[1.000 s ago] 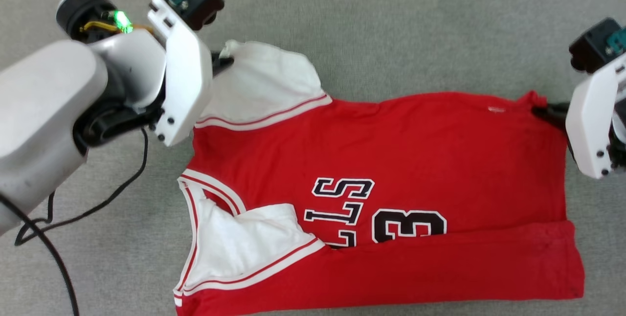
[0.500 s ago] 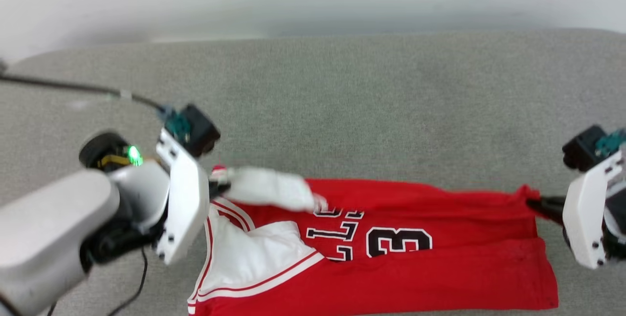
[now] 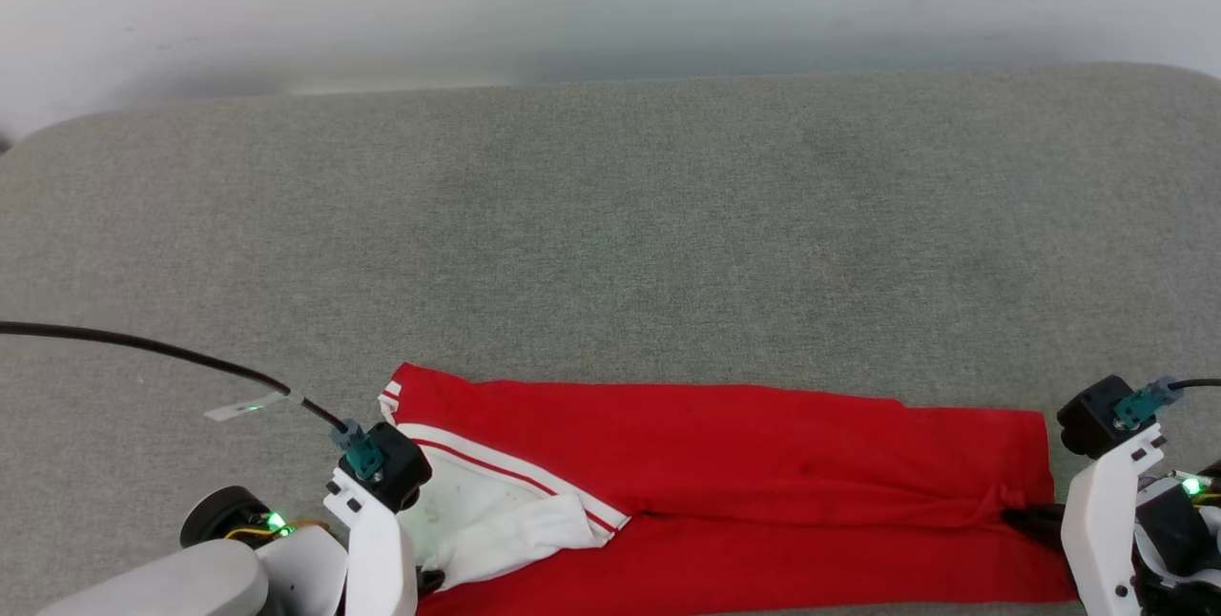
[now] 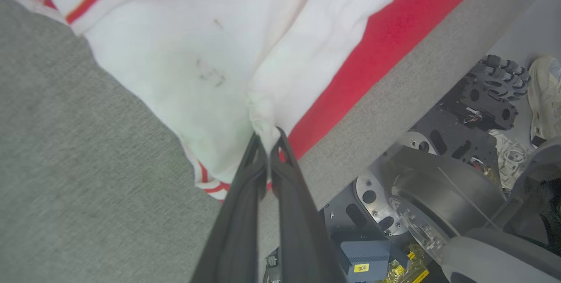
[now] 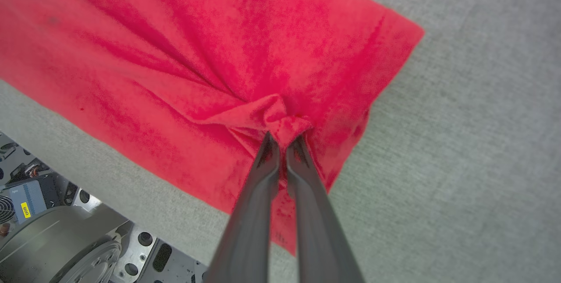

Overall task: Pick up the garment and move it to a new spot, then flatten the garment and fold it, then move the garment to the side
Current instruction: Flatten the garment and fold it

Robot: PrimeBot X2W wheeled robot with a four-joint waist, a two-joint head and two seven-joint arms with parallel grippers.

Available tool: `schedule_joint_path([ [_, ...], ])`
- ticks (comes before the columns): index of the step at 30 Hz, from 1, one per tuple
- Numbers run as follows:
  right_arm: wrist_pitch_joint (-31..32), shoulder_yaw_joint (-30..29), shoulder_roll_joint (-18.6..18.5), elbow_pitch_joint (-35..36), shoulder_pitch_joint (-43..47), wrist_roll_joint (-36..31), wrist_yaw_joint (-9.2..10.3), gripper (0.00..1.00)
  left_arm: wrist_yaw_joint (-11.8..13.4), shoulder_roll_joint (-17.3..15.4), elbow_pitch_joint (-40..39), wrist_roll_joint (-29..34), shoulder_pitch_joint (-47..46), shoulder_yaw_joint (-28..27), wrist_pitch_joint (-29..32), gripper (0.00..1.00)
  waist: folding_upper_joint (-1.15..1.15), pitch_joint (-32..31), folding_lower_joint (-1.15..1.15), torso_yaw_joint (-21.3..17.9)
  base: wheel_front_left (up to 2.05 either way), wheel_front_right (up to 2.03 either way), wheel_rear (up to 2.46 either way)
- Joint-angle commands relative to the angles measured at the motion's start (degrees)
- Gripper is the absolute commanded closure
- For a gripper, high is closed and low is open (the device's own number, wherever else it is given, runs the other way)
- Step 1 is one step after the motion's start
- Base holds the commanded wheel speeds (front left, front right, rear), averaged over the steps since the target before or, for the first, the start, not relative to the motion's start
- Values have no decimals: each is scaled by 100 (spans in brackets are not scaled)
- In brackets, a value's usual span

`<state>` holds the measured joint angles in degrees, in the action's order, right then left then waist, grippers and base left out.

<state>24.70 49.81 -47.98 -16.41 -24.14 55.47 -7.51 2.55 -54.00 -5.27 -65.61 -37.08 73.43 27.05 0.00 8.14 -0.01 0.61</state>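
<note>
The garment (image 3: 725, 463) lies folded lengthwise into a long red strip near the table's front edge, its letters and number hidden inside the fold. A white sleeve (image 3: 486, 521) with red stripes lies on top at its left end. My left gripper (image 4: 267, 140) is shut on a pinch of that white sleeve (image 4: 210, 55), low over the cloth. My right gripper (image 5: 282, 139) is shut on a bunched knot of red fabric (image 5: 197, 55) at the strip's right end; it shows in the head view as dark fingers (image 3: 1035, 521) at the lower right.
The grey fabric-covered table (image 3: 610, 235) stretches wide behind the strip, up to a pale wall. A black cable (image 3: 143, 349) runs to my left wrist. Past the table's front edge are my base (image 4: 420, 195) and a shoe (image 4: 543, 94) on the floor.
Both grippers have drawn the far half of the garment toward the front edge, folding it over and covering the letters and number. The head view also tilted up, revealing the wall.
</note>
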Motion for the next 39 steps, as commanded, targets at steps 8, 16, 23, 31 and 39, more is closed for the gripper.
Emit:
schedule_joint_path([
  [8, -513, -302, 37, 138, -79, -346, 4, 0, 226, -86, 16, 267, 85, -345, -908, 0, 0, -164, 1, -96, 0, 0, 0],
  [16, -1285, -1479, 32, 397, 299, -412, 4, 0, 1216, -120, -310, 675, 334, -819, -2198, 0, 0, -325, 1, -104, 0, 0, 0],
  [23, -1607, -2679, 500, -61, 956, -540, 3, 0, 2177, 174, -211, 1012, 693, -1248, -3591, 0, 0, -287, 1, -48, 0, 0, 0],
  [31, -1098, -3176, 955, -210, 1718, -104, 3, 0, 3082, 577, 9, 1465, 1287, -1947, -4221, 0, 0, -169, 1, 48, 0, 0, 0],
  [39, -586, -3250, 1273, -278, 2066, 311, 3, 0, 3370, 1337, -210, 2652, 2220, -3279, -4235, 0, 0, -36, 1, 185, 0, 0, 0],
])
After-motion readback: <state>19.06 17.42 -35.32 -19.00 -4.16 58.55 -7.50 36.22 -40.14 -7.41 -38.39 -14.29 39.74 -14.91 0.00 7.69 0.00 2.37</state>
